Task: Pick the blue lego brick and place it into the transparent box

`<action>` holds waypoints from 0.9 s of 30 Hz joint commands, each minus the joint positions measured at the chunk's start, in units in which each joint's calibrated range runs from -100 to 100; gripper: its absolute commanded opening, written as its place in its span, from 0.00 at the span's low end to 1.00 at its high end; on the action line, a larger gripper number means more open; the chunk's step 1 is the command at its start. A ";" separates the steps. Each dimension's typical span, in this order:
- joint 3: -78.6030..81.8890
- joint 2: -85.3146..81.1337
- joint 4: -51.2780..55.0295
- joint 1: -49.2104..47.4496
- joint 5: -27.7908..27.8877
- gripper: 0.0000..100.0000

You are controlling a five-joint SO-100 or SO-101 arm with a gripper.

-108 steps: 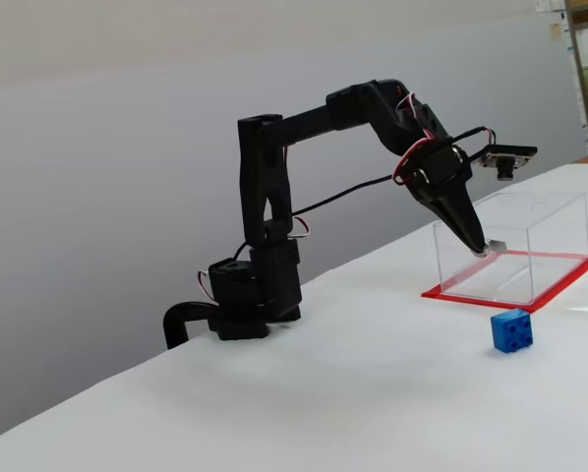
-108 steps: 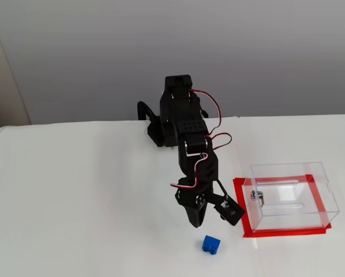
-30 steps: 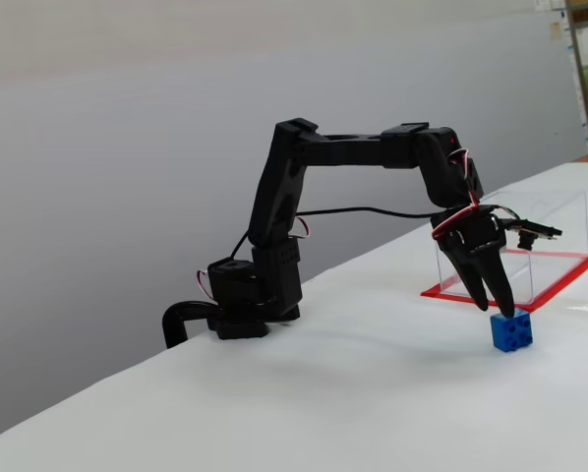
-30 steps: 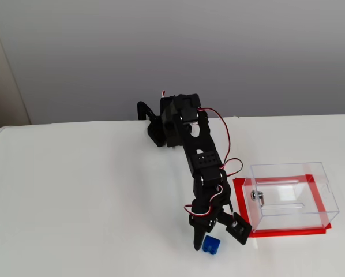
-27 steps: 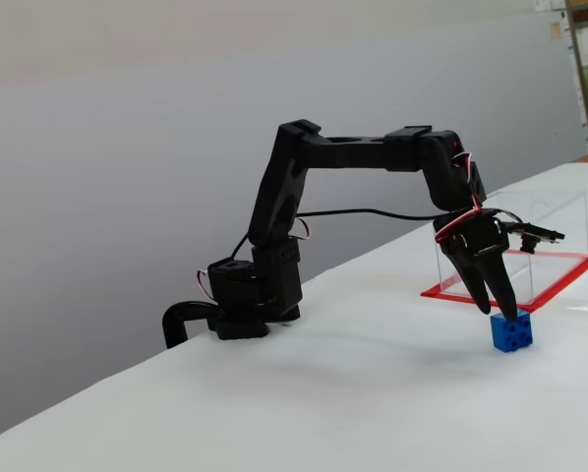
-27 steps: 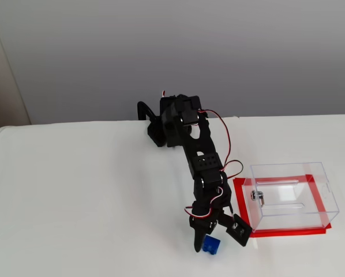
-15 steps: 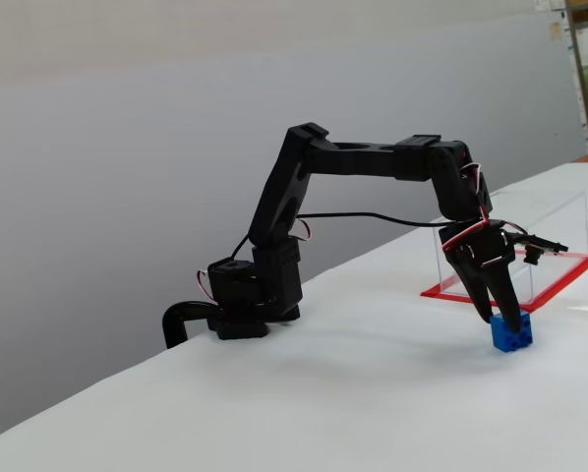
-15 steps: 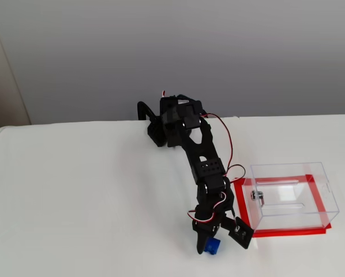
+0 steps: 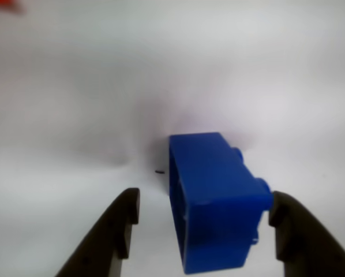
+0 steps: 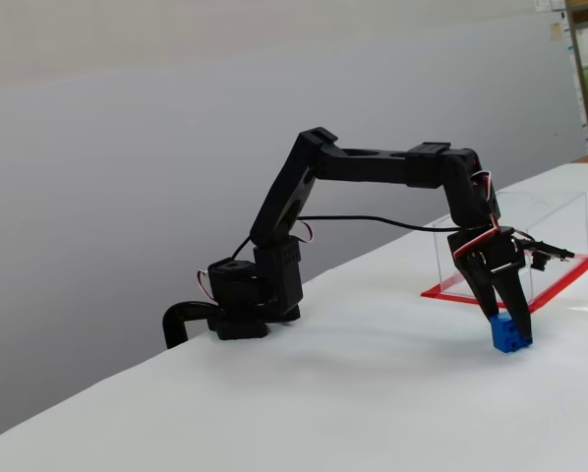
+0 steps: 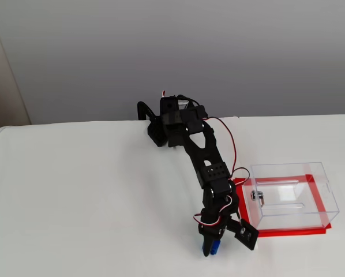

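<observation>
The claw (image 9: 204, 216) is down at the table (image 10: 304, 393) with its two dark fingers spread apart, and the brick (image 9: 216, 202) sits between them. In the wrist view the brick lies toward the right finger (image 9: 302, 236), its studs facing that finger and touching or almost touching it, while a clear gap of white table separates it from the left finger (image 9: 112, 234). I would not call it clamped; the fingers stand wide on either side of it.

In a fixed view from the side, the claw (image 10: 503, 317) points down and the brick (image 10: 510, 334) rests on the table right at its tips. The box (image 10: 515, 246) stands just behind the claw, its red base edge close to the brick but apart from it. In a fixed view from above, the claw (image 11: 214, 245) covers most of the brick (image 11: 212, 249); only a blue sliver shows. The box (image 11: 291, 196) lies beside the claw to the right.

No brand, label or writing is readable on anything.
</observation>
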 commanded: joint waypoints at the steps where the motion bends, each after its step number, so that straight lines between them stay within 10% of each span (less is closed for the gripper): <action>1: -3.34 -0.55 -0.62 -0.09 -0.41 0.25; 8: -3.34 -0.13 -0.62 -0.16 -0.41 0.23; 14: -3.34 -0.21 -0.62 -0.61 -0.36 0.00; 27: -3.34 -0.98 -0.70 -1.20 -0.36 0.02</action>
